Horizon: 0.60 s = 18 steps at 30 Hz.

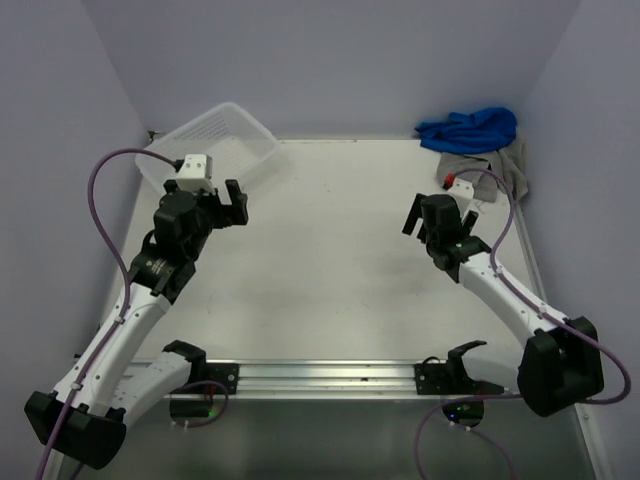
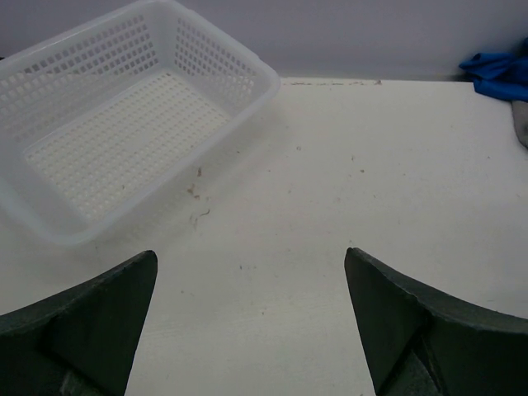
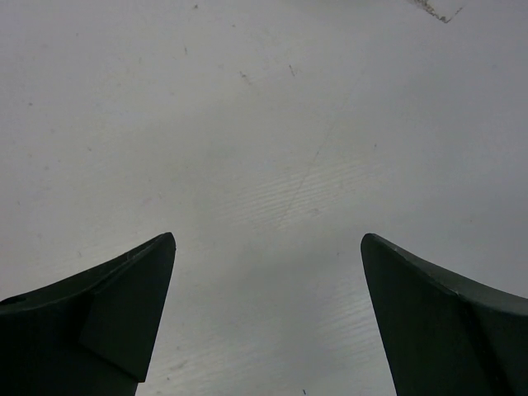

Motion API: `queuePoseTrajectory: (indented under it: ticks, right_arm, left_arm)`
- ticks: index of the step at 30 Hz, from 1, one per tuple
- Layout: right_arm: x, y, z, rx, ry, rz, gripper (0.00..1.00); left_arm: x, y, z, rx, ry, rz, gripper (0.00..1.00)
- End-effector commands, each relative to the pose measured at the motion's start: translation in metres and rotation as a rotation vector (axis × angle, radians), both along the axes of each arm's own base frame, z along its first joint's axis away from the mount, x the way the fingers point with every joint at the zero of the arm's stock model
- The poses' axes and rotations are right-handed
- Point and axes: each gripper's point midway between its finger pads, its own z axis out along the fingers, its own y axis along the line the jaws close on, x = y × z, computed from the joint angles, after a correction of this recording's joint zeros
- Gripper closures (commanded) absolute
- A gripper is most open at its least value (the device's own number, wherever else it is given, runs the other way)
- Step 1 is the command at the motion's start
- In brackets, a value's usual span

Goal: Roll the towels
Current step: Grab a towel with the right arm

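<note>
End effectors gaping (towels heaped far corner)

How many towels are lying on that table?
2. The blue towel is bunched in the far right corner; the grey towel lies just in front of it, touching. Another could be hidden underneath.

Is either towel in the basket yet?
No, the basket holds nothing; the blue towel and grey towel lie heaped in the far right corner.
</note>
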Motion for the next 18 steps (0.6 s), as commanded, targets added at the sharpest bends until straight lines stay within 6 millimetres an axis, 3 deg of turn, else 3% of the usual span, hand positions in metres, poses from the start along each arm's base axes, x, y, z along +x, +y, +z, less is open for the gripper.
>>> queuePoseTrajectory:
  ticks: [1,2,5,9,10,11,13,14,17,18]
  right_arm:
    - [0.038,0.0,0.017,-0.052,-0.041,0.002,0.01]
    - [0.051,0.001,0.027,-0.059,-0.071,0.003,0.01]
    - [0.083,-0.01,0.024,-0.041,-0.08,-0.043,0.01]
    - [0.12,-0.043,0.019,-0.061,-0.043,-0.178,0.01]
    - [0.131,-0.049,0.028,-0.049,-0.067,-0.21,0.01]
    - [0.139,-0.052,0.013,-0.03,-0.047,-0.239,0.04]
    - [0.154,-0.063,0.017,-0.004,-0.073,-0.284,0.06]
    - [0.16,-0.066,0.002,-0.005,-0.047,-0.304,0.09]
    - [0.175,-0.08,0.003,-0.031,-0.047,-0.37,0.11]
    - [0.178,-0.085,-0.011,-0.046,-0.017,-0.389,0.12]
  left_arm:
    - [0.004,-0.003,0.014,-0.021,-0.034,-0.016,0.0]
    - [0.003,-0.004,0.014,-0.02,-0.033,-0.023,0.0]
    - [0.004,-0.006,0.013,-0.019,-0.026,-0.029,0.0]
    - [0.004,-0.006,0.012,-0.014,-0.022,-0.034,0.0]
    - [0.004,-0.007,0.011,-0.014,-0.021,-0.037,0.0]
    - [0.004,-0.008,0.01,-0.017,-0.019,-0.043,0.0]
    - [0.005,-0.011,0.009,-0.018,-0.013,-0.056,0.0]
    - [0.005,-0.012,0.008,-0.021,-0.011,-0.062,0.0]
    - [0.006,-0.019,0.004,-0.026,0.005,-0.091,0.0]
    - [0.007,-0.02,0.001,-0.027,0.013,-0.096,0.0]
